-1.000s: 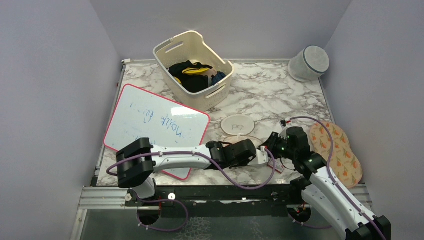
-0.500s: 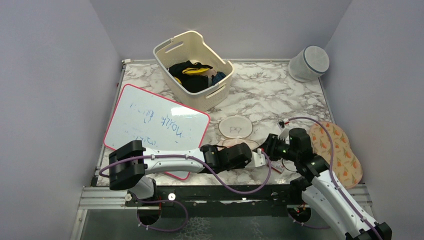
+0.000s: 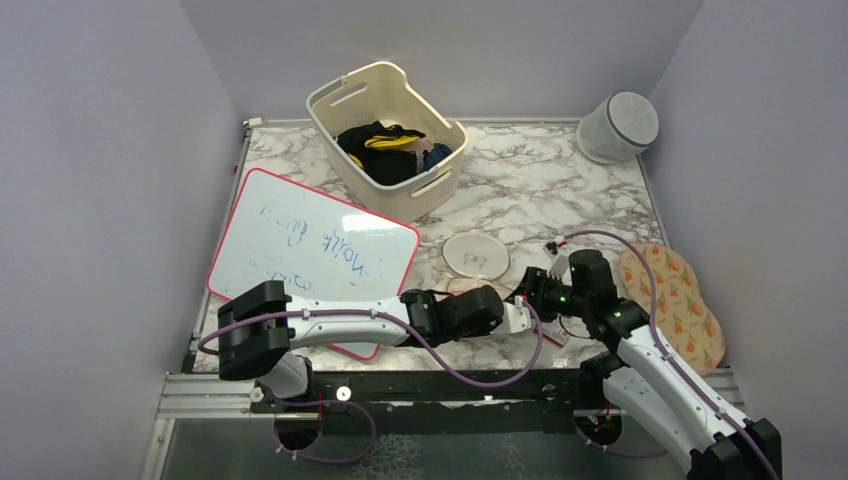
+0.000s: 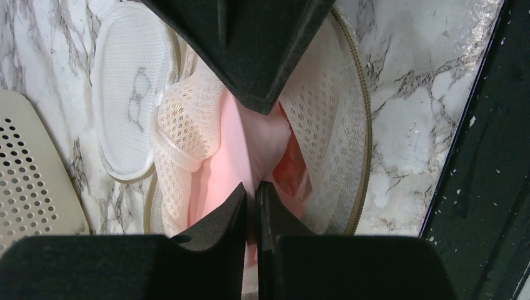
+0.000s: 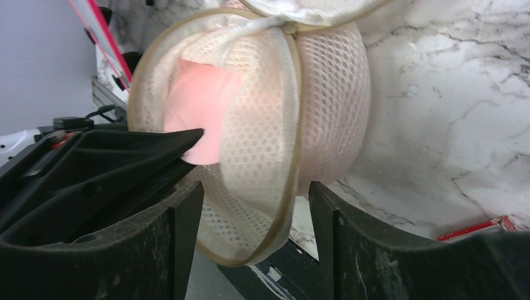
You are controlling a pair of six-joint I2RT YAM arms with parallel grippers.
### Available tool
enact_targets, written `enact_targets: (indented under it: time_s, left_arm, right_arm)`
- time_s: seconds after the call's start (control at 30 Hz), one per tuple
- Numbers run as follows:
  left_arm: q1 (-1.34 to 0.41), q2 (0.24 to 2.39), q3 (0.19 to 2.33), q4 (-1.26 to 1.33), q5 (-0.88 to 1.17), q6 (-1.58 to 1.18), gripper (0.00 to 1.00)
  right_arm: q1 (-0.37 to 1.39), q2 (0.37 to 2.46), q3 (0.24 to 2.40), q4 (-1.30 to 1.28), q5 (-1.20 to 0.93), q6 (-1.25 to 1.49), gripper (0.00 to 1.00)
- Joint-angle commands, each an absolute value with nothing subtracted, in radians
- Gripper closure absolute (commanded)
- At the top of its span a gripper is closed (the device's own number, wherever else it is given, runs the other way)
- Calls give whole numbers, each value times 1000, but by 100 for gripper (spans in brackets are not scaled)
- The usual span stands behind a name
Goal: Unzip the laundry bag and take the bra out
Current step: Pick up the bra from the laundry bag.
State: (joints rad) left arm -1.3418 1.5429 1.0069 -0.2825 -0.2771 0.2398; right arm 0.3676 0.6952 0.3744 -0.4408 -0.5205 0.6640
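Observation:
The cream mesh laundry bag point(image 4: 319, 112) lies open near the table's front edge, its zip rim gaping. Its flat top with the bra outline point(image 3: 476, 255) is folded back; it also shows in the left wrist view point(image 4: 128, 106). A pink bra point(image 4: 250, 144) sits inside the opening. My left gripper point(image 4: 253, 187) is shut on the pink fabric, reaching into the bag. My right gripper point(image 5: 253, 200) is open, its jaws straddling the bag's mesh wall point(image 5: 325, 94) and rim without pinching. The bra point(image 5: 200, 100) shows through the opening. In the top view both grippers point(image 3: 520, 318) point(image 3: 535, 290) meet over the bag.
A cream slotted basket point(image 3: 425, 195) with dark clothes stands at the back centre. A red-framed whiteboard point(image 3: 310, 250) lies at the left. A white-grey cylinder point(image 3: 617, 127) sits in the back right corner. A carrot-patterned pad point(image 3: 672, 300) lies at the right. The dark front rail point(image 4: 481, 187) is close.

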Motion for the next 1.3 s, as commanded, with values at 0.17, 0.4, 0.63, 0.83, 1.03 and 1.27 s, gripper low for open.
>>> enact_targets:
  time_s: [0.17, 0.4, 0.63, 0.83, 1.03, 1.27]
  left_arm:
    - [-1353, 1467, 993, -262, -201, 225, 100]
    - [-1361, 1305, 914, -173, -209, 239, 100]
    - [-1361, 1198, 848, 18, -305, 213, 100]
    - [-1362, 1223, 832, 144, -396, 178, 100]
    - [-1362, 1226, 804, 208, -462, 132, 100]
    - [-1362, 1130, 675, 347, -529, -66, 100]
  right_arm:
    - [367, 729, 366, -347, -371, 690, 49]
    - [368, 769, 350, -315, -357, 698, 58]
    - [368, 769, 352, -287, -408, 661, 62]
    - [368, 747, 306, -201, -568, 691, 58]
    - [368, 678, 335, -328, -446, 681, 56]
    - [368, 655, 308, -287, -489, 698, 47]
